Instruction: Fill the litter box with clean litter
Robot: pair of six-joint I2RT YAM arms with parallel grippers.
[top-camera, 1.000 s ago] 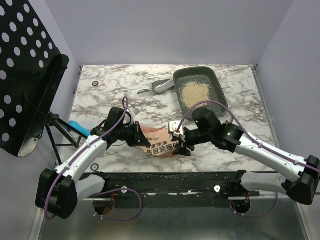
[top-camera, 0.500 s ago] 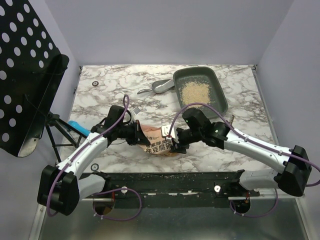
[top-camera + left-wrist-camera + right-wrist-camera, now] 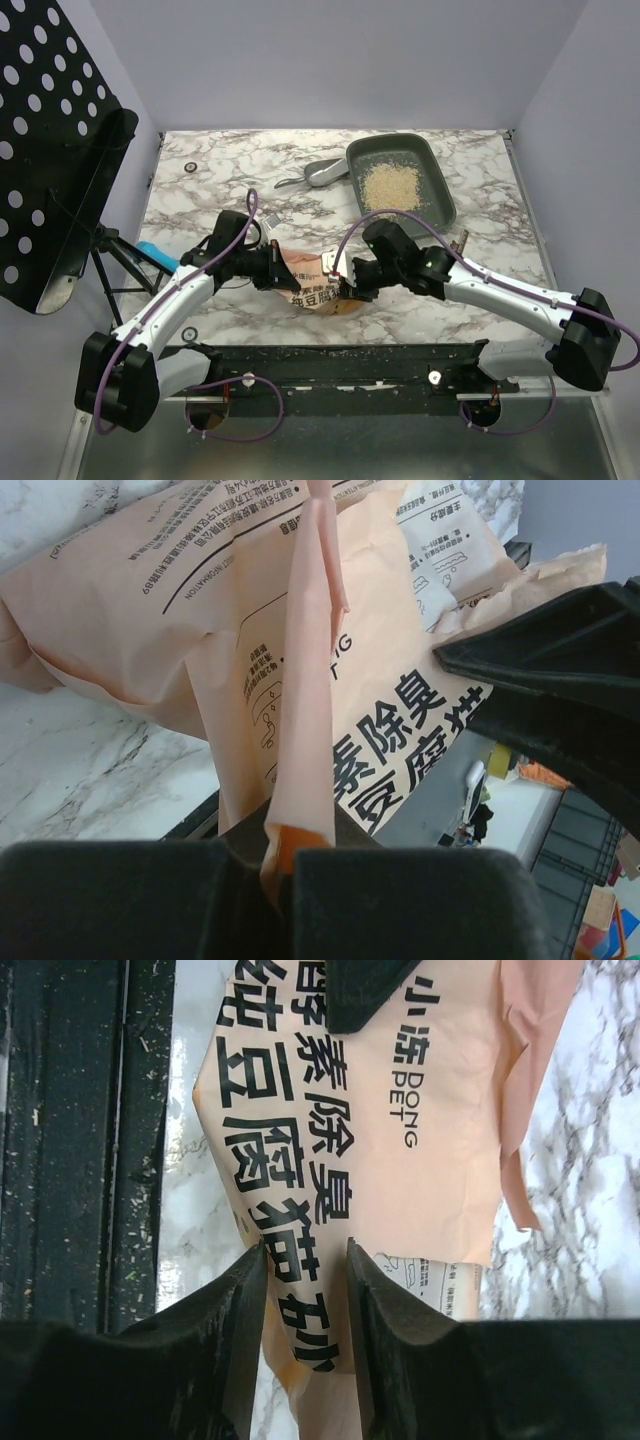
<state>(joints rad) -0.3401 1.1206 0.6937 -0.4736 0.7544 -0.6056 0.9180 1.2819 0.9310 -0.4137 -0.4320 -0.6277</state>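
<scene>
Left hand (image 3: 290,858): your fingers are pressed together on a raised fold of the peach litter bag (image 3: 312,288), with the fold standing up between them.
Right hand (image 3: 305,1250): your fingers sit a narrow gap apart at the bag's other side. The printed plastic shows in the gap, but you cannot tell whether they are pinching it.
Bag: it is held up above the marble surface (image 3: 230,180) between your two hands, near the front edge.
Writing: your right wrist view shows "DONG PET" in Latin letters beside big black Chinese characters, 豆腐猫砂. The left wrist view shows fine-print panels too small to read.
Litter box (image 3: 436,205): it is at the back of the surface, just right of centre, beyond your right arm and apart from the bag.
Clean litter (image 3: 390,184): a pale tan patch lies on the floor of the box.
Scoop (image 3: 322,174): the grey scoop is on the surface, just beside the box's left rim.
</scene>
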